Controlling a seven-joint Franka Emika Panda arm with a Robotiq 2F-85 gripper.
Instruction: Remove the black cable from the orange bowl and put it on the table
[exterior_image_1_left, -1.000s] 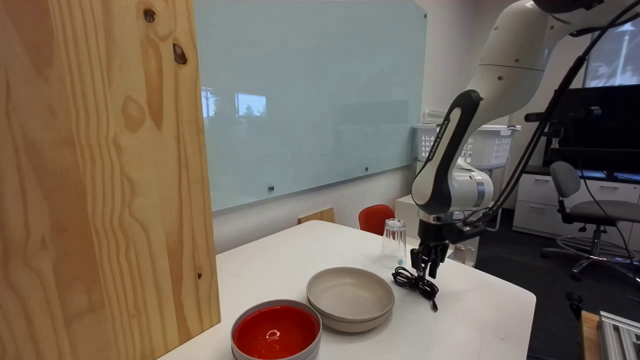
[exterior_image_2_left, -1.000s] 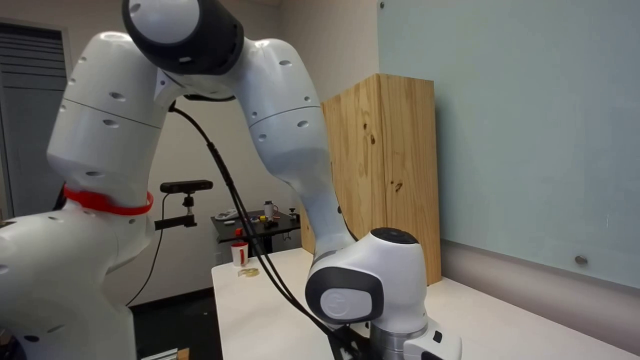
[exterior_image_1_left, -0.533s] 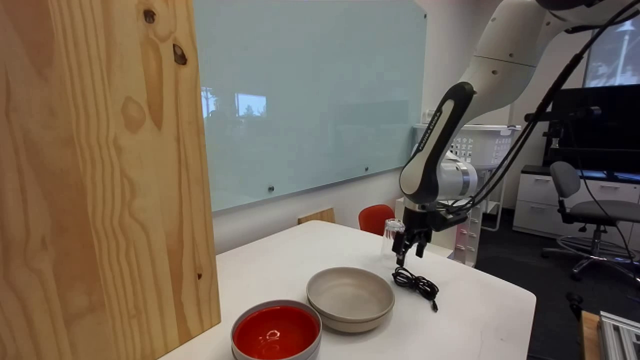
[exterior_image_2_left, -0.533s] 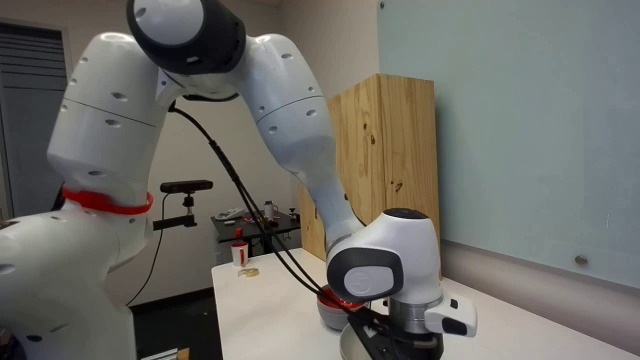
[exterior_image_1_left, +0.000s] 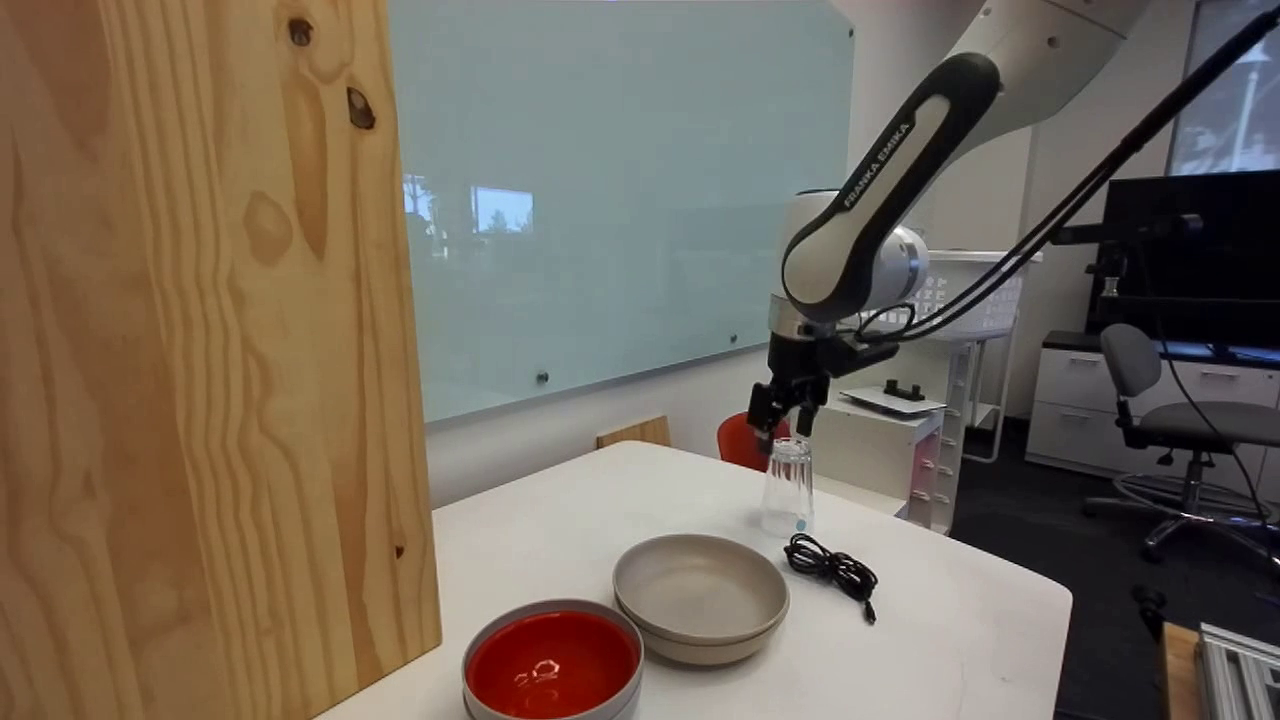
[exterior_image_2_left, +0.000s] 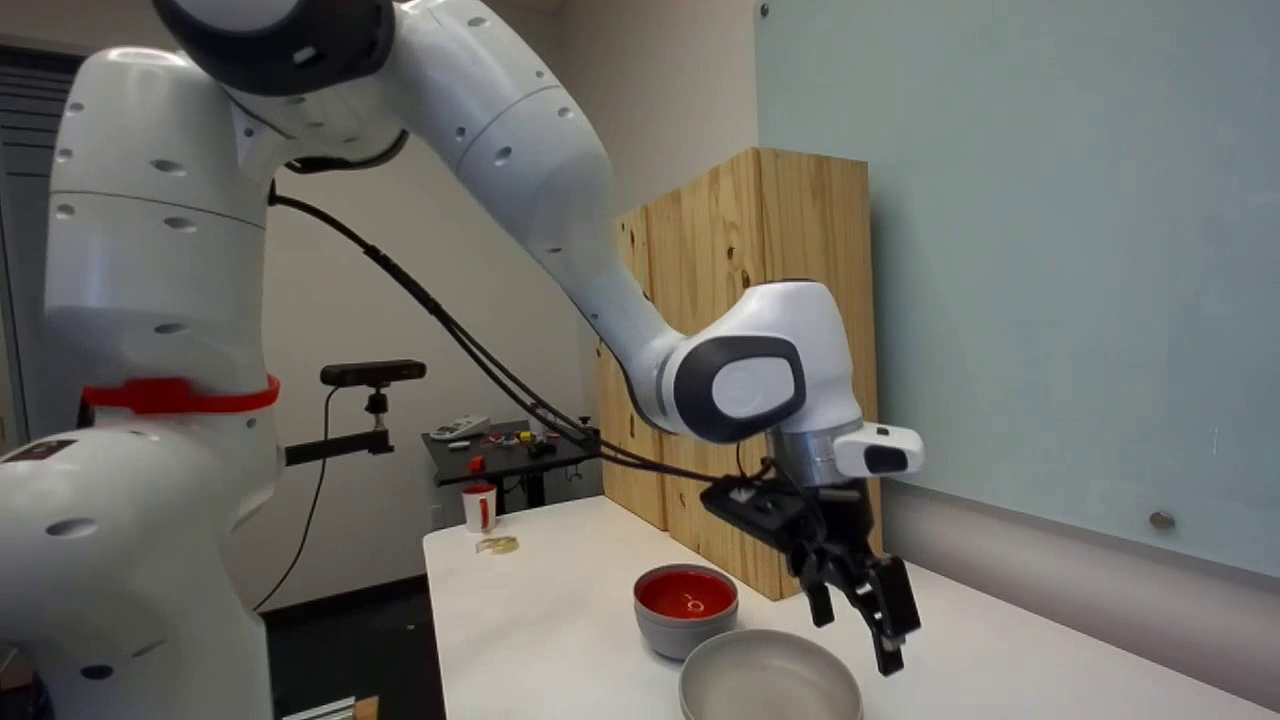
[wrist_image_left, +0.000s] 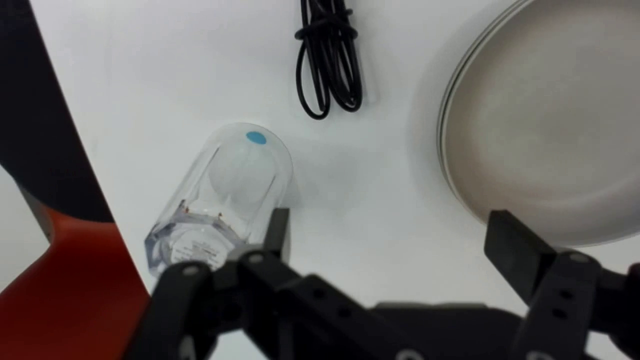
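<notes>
- Room: a white wall (exterior_image_1_left: 500, 455) carrying a wide, rectangular, blue-green glass board (exterior_image_1_left: 620, 200), and a dark floor (exterior_image_1_left: 1040, 510).
- Long, white, smooth-topped bench (exterior_image_1_left: 930, 660) with rounded corners; bare surface runs along the wall side and, in an exterior view, out to the corner beside the dark floor.
- Tall, light-brown, knotty wooden cabinet (exterior_image_1_left: 220, 350), standing on the bench by the wall and taking up that stretch of edge.
- White-and-black jointed robot arm (exterior_image_2_left: 560, 220), reaching over the bench.
- Grey wheeled office chair (exterior_image_1_left: 1205, 420), well apart from the bench; red curved chair (exterior_image_1_left: 738, 442), just beyond the bench edge.
- Black, angular, 2-fingered pincer (wrist_image_left: 395, 240): spread wide above the bench, white surface showing in its gap.
- Shallow, round, beige-grey bowl (exterior_image_1_left: 700, 585), 2 rims showing, set in from the edges.
- Round orange bowl (exterior_image_1_left: 555, 665), glossy red-orange inside and grey outside, just beside the beige-grey bowl; whether the 2 bowls touch, I cannot tell.
- Clear, tapered drinking glass (exterior_image_1_left: 788, 490), narrow end up, near the bench edge by the red curved chair. In the wrist view the pincer overlaps it; contact cannot be told.
- Thin black cable (exterior_image_1_left: 830, 568), bundled in loops: on the bench, outside the orange bowl, just beside the beige-grey bowl and near the drinking glass, with bare surface from it to the rounded corner.
</notes>
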